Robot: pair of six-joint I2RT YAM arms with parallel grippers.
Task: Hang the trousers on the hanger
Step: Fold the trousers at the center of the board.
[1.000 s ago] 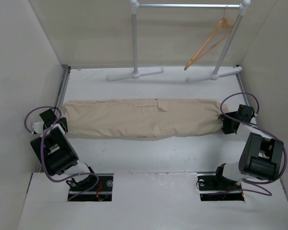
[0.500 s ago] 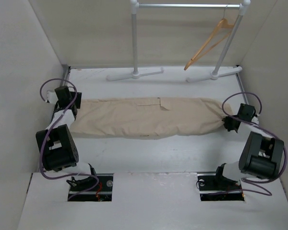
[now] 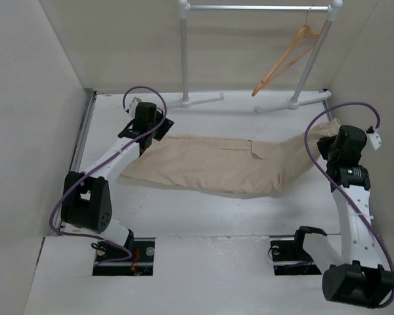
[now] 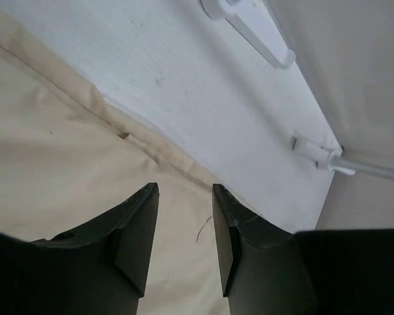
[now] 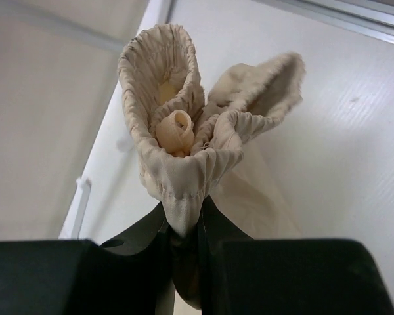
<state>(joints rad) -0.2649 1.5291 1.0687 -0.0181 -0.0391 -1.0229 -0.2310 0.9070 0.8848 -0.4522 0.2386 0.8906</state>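
Right end effector [image 5: 184, 231] is clamped tight on a bunched end of the trousers [image 3: 217, 164] — left end effector [image 4: 184, 191] sits slightly open over the cloth, gripping nothing.

I note the trousers [image 3: 223, 164] lying across the table [image 3: 203, 213] between my left gripper [image 3: 151, 134] and right gripper [image 3: 335, 136], with the hanger [image 3: 285, 58] on the rail [image 3: 256, 8] behind, far right.

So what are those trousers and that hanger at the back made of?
The trousers look like matte beige cotton: soft creases, a stitched hem bunched in the right claw. The hanger seems smooth orange wood with a thin metal hook, but it's too small to be sure.
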